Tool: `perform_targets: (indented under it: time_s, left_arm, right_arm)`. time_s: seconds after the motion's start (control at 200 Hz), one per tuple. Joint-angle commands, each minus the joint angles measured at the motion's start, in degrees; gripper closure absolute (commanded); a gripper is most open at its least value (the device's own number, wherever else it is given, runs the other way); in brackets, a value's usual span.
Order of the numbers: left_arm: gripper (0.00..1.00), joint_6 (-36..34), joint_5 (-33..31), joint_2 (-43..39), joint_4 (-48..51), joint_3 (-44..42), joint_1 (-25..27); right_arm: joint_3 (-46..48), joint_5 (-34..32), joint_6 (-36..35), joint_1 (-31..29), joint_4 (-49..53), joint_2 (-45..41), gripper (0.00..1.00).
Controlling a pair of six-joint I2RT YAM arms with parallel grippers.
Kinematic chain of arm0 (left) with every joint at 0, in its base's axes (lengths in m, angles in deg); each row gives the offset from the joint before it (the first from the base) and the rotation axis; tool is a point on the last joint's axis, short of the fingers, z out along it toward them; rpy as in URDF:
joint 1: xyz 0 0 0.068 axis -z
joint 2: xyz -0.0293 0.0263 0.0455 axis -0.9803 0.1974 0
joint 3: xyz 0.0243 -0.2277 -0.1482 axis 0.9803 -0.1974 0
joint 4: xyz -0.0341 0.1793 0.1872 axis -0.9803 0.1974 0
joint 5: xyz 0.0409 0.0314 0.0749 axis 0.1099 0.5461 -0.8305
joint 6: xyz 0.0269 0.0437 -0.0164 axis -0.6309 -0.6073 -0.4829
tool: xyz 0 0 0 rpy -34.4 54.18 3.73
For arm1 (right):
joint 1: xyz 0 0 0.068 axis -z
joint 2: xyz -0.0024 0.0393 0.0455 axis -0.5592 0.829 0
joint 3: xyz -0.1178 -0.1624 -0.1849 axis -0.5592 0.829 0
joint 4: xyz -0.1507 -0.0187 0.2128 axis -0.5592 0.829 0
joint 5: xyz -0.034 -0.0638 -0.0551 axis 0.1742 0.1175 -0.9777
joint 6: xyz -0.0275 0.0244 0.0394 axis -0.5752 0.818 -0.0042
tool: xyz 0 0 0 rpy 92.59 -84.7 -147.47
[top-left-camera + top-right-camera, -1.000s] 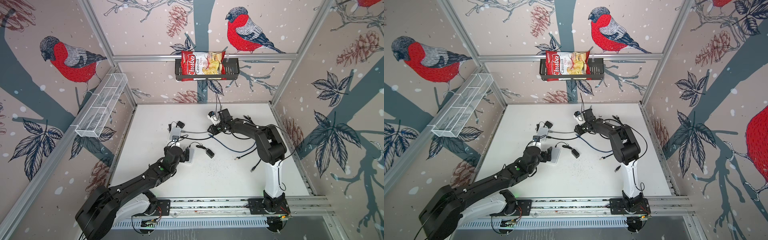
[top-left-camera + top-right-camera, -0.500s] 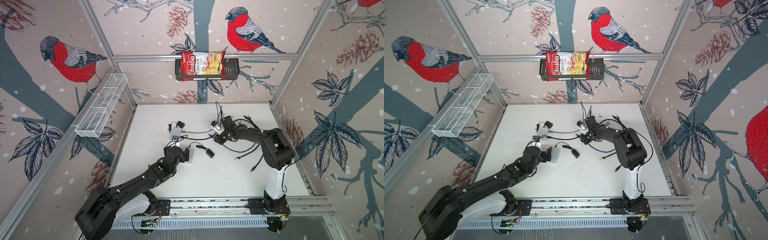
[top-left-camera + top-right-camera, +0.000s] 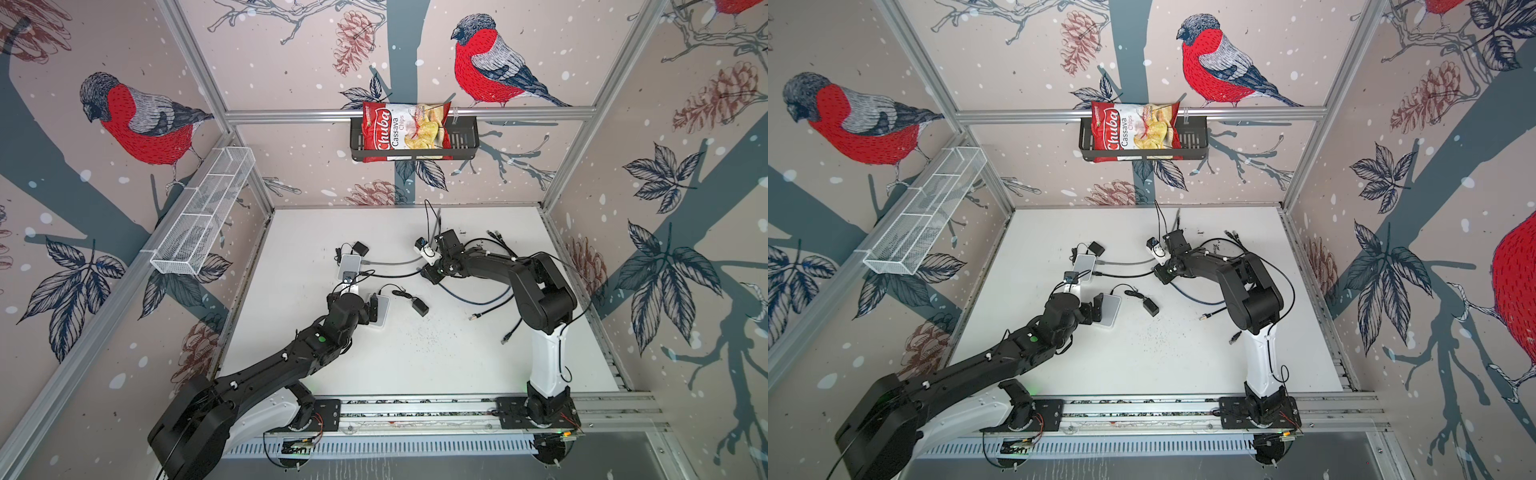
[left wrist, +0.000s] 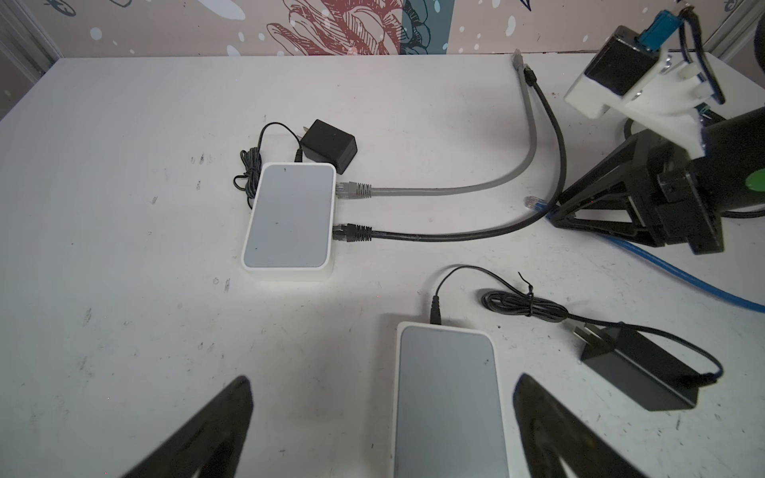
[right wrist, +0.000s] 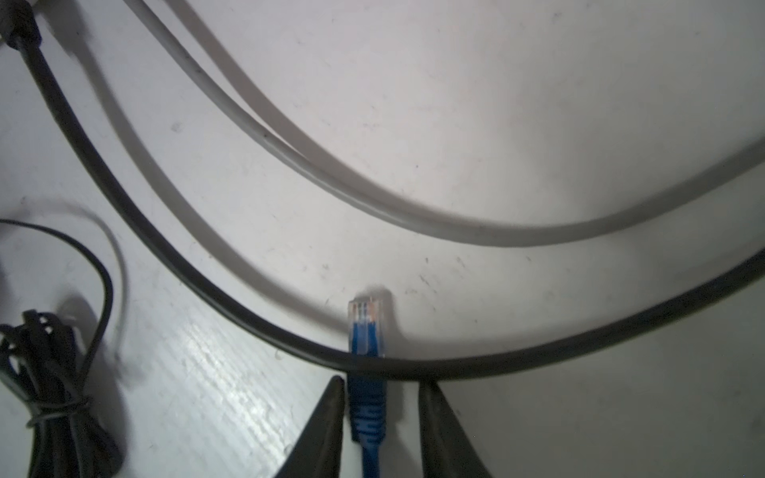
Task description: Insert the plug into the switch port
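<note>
Right gripper [image 5: 383,381] dropped astride blue plug [image 5: 364,331]; tip faces far switch [image 4: 289,215].

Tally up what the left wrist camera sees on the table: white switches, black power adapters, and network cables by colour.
White switches: 2
Black power adapters: 2
Grey network cable: 1
Black network cable: 1
Blue network cable: 1
Total: 7

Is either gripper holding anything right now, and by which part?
Nothing is gripped yet. The right gripper straddles the blue plug at its boot, with a gap on one side. The left gripper stands open around the near switch.
</note>
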Motion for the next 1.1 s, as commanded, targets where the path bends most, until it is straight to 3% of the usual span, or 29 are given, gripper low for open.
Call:
perform_targets:
  time_s: [0.0, 0.175, 0.245, 0.49, 0.83, 1.096]
  left_arm:
    - [0.03, 0.65, -0.87, -0.07, 0.50, 0.11, -0.04]
    - [0.03, 0.56, -0.76, 0.20, 0.38, 0.10, -0.04]
    - [0.03, 0.47, -0.86, 0.37, 0.38, 0.13, -0.04]
    - [0.03, 0.33, -0.79, 0.28, 0.15, 0.11, -0.11]
    - [0.03, -0.32, -0.51, 0.86, -0.68, 0.27, -0.09]
    - [0.03, 0.09, -0.44, 1.31, -0.76, 0.20, -0.04]
  right_arm:
    - [-0.78, -0.02, -0.28, -0.44, 1.66, 0.98, 0.76]
    - [-1.94, -0.02, -0.24, -0.50, 3.61, 2.05, 0.94]
    - [-3.22, 1.79, -0.45, -0.09, 5.65, 2.07, 0.97]
    - [-8.44, 13.07, -6.71, 2.50, 19.32, 1.26, 0.97]
    - [-10.10, 27.23, -15.11, 4.18, 29.49, 2.96, 0.96]
    - [-18.73, 31.58, -16.23, 4.49, 34.72, 7.50, 0.95]
